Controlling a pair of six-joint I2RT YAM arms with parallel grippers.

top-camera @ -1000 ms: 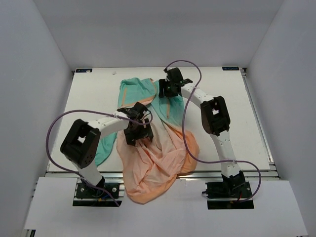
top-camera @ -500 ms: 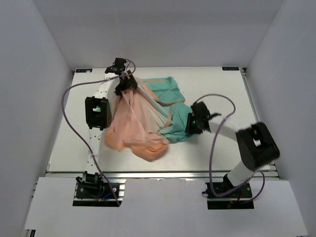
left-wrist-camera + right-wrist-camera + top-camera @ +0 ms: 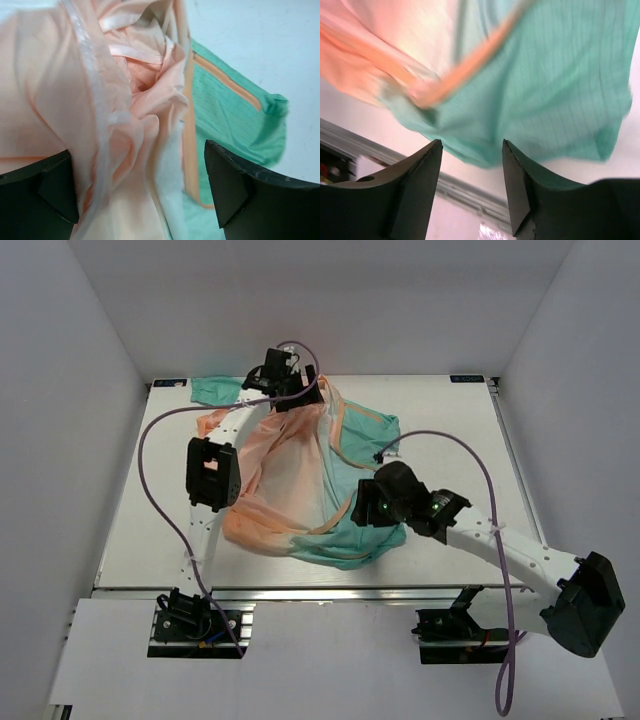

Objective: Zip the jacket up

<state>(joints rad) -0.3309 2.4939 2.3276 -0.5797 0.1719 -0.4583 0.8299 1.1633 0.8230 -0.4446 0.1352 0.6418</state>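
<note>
gripping check, left gripper [image 3: 139,156]: jaws spread wide. peach cloth of the jacket [image 3: 100,100] is bunched in the gap and lies against the left finger. nothing looks pinched.
left gripper, place: over the far edge of the bench [image 3: 480,440], left of centre, above the jacket's far end.
right gripper [image 3: 471,145]: jaws part-way open with a clear gap. nothing sits between the tips. teal cloth lies just beyond them. the wrist view is blurred, so i cannot tell whether a tip touches the cloth.
right gripper, place: near the middle of the bench, at the right edge of the jacket's teal part.
jacket, place: spread loose and rumpled over the left-centre of the bench, between the two grippers.
jacket, long axis: slanted, from the far-left corner toward the near centre.
jacket, colours: peach on the left and middle, teal along the near-right end, and a small teal flap at the far-left corner.
orange zipper strip [image 3: 226,79]: lies on the teal outer shell to the right of the left gripper, running away from the camera.
front of jacket: looks open, with peach lining exposed.
</note>
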